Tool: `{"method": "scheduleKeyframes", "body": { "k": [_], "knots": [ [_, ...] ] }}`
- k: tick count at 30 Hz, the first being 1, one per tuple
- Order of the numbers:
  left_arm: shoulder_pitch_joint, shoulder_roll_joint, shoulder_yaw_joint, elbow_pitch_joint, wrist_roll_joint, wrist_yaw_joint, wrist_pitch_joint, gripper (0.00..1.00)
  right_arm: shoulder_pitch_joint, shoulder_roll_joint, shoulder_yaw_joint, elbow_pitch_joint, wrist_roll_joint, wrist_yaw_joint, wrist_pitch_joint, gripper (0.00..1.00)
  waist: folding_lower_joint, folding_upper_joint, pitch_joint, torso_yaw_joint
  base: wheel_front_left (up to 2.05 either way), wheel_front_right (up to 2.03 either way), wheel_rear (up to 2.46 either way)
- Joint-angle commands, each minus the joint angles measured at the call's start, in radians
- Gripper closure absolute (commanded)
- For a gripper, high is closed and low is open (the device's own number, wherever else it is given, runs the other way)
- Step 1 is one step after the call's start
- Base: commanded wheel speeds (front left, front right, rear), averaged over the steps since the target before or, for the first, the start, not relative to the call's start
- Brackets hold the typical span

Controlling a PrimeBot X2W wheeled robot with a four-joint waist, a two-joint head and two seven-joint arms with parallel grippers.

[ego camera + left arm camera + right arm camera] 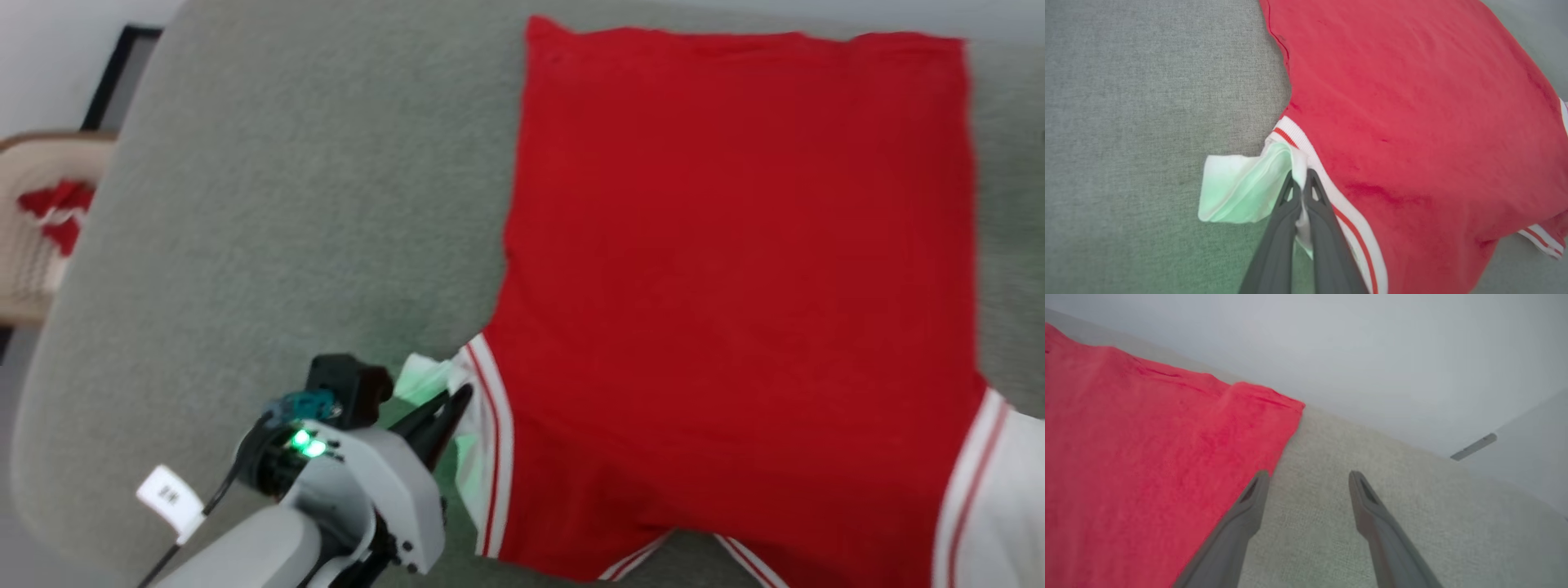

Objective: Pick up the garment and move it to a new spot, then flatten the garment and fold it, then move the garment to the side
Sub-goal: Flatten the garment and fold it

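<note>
Red garment [735, 269] lies flat on the grey fabric surface [310, 204], hem far, sleeves nearest the robot, its white sleeve [1237, 192] pinched by the low left end effector [1300, 174], while the right end effector [1308, 475] hangs wide open, empty.

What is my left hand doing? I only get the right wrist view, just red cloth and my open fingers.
Observer: Your left hand is shut on the red shirt's white sleeve.
Operator: Is that sleeve flat?
Observer: No, it's bunched up beside the fingers, on the grey fabric surface.
Operator: Is there another sleeve?
Observer: Yes, a second white sleeve sits at the head view's lower right, running off the picture's edge.
</note>
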Motion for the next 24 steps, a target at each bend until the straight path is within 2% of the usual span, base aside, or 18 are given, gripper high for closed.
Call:
{"method": "scheduleKeyframes", "body": {
  "k": [1,7,12,20,24],
  "knots": [
    [-0.022,-0.012,-0.005,0.010,0.010,-0.014,0.000,1.00,-0.055,0.003,0.015,0.059,0.006,-0.001,0.014,0.00,0.0000,-0.0001,0.073,0.080,0.00,0.00,0.00],
    [-0.079,-0.067,-0.032,0.057,0.020,-0.067,-0.005,1.00,-0.258,-0.005,0.067,0.320,0.020,-0.001,0.074,0.00,0.0000,-0.0001,0.112,0.149,0.00,0.00,0.00],
    [-0.104,-0.113,-0.058,0.098,0.017,-0.111,-0.011,1.00,-0.375,-0.020,0.082,0.474,0.018,-0.001,0.130,0.00,0.0000,-0.0001,0.133,0.207,0.00,0.00,0.00],
    [-0.121,-0.167,-0.089,0.156,0.008,-0.162,-0.022,1.00,-0.451,-0.047,0.077,0.666,-0.043,-0.001,0.197,0.00,0.0000,-0.0001,0.155,0.277,0.00,0.00,0.00],
    [-0.122,-0.175,-0.093,0.179,0.007,-0.171,-0.029,1.00,-0.455,-0.022,0.038,0.783,-0.065,-0.001,0.247,0.00,0.0000,-0.0001,0.159,0.287,0.00,0.00,0.00]
  ]
}}
